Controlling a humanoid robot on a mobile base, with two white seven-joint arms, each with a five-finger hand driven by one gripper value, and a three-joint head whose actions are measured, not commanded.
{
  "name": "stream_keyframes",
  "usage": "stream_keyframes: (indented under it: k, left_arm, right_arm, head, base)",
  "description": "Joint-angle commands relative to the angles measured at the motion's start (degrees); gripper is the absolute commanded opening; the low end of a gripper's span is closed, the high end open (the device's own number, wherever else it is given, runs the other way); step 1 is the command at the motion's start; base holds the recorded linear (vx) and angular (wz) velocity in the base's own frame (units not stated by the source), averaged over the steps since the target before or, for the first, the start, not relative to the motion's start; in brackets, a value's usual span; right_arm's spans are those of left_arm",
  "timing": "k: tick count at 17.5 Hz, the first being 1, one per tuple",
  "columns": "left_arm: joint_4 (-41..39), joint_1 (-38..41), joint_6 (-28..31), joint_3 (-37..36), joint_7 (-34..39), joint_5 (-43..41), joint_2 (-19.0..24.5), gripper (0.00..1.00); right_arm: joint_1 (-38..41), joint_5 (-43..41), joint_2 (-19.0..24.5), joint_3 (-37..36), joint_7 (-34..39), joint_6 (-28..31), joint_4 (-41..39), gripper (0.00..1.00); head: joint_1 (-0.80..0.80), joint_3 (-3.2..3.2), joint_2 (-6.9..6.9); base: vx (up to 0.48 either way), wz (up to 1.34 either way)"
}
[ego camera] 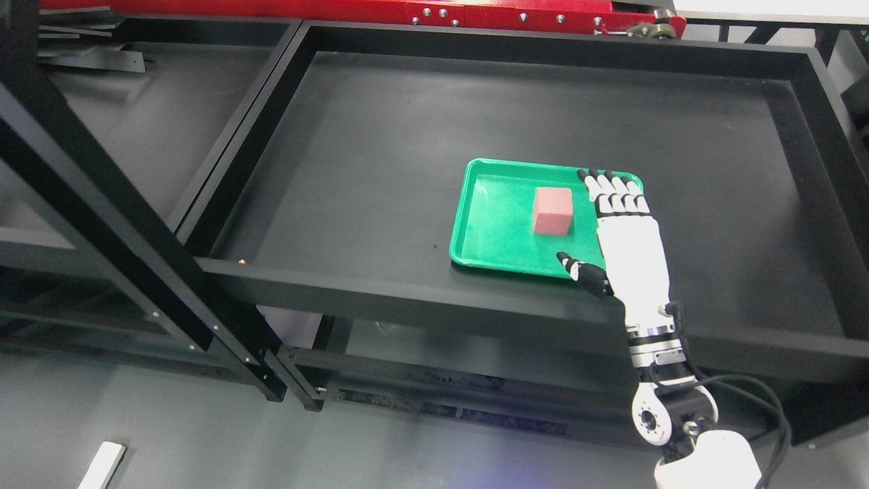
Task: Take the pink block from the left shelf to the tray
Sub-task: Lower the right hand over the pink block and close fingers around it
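Small pink cube-shaped block (552,210) resting inside shallow green plastic tray (489,234) on black shelf (380,136). White right hand (614,227) just right of block, fingers extended, thumb spread, holding nothing. Block roughly cubic, no long axis; left arm unseen.

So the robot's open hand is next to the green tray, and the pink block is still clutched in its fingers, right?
Not quite. The head view shows the pink block resting in the green tray, apart from the fingers. The right hand is open beside it, holding nothing.
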Motion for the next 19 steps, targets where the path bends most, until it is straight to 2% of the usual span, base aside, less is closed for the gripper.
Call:
stream_keyframes:
  k: [1, 2, 13, 19]
  left_arm:
    - [-1.0, -1.7, 0.0, 0.0, 0.0, 0.0, 1.0, 1.00]
    - [-1.0, -1.7, 0.0, 0.0, 0.0, 0.0, 1.0, 1.00]
    - [-1.0, -1.7, 0.0, 0.0, 0.0, 0.0, 1.0, 1.00]
    - [-1.0, -1.7, 0.0, 0.0, 0.0, 0.0, 1.0, 1.00]
  right_arm:
    - [-2.1, -0.3, -0.6, 1.9, 13.7, 0.2, 3.0, 0.99]
    - [-2.1, -1.3, -0.6, 2.0, 16.2, 0.2, 3.1, 0.99]
    - [-4.4, -1.4, -0.6, 1.5, 26.1, 0.2, 8.7, 0.98]
    - [-7.2, -1.4, -0.6, 1.1, 26.4, 0.2, 12.3, 0.98]
  head:
    - [0.00, 0.00, 0.00]
    - [0.00, 0.00, 0.00]
    - [0.00, 0.00, 0.00]
    - [0.00, 0.00, 0.00]
  base:
    - [0.243, 0.01]
    - [0.231, 0.00]
    - [0.167, -0.07]
    - [0.088, -0.06]
